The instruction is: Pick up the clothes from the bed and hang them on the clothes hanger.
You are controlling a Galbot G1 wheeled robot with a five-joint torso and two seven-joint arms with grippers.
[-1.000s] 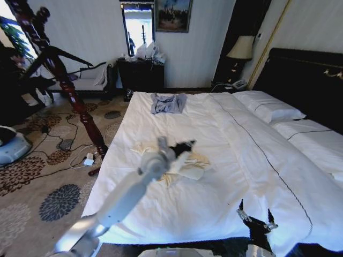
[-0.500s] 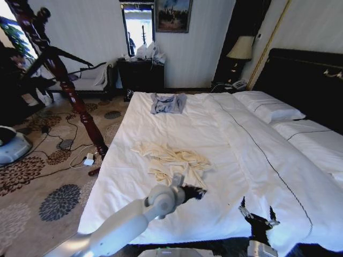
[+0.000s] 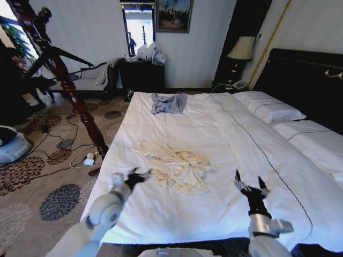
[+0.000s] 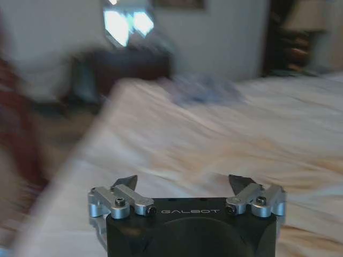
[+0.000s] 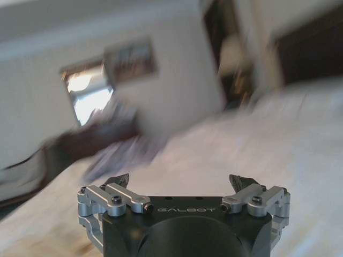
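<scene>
Dark carved wooden post (image 3: 69,88) stands on the patterned carpet (image 3: 48,176) beside the bed (image 3: 214,155); cables trail near its foot. Small grey-blue garment (image 3: 168,103) lies toward the bed's far end. Clothes (image 3: 174,166), cream, thin and crumpled, lie mid-duvet. Left gripper (image 3: 134,176), jaws spread, empty, sits just beside the garment's edge. Right gripper (image 3: 248,187), jaws spread, hovers over bare white duvet.

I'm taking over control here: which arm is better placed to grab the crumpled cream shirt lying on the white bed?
Probably left. The left gripper is open, right beside the crumpled cream shirt near the white bed's left edge. The right gripper, also open, hovers farther off.
</scene>
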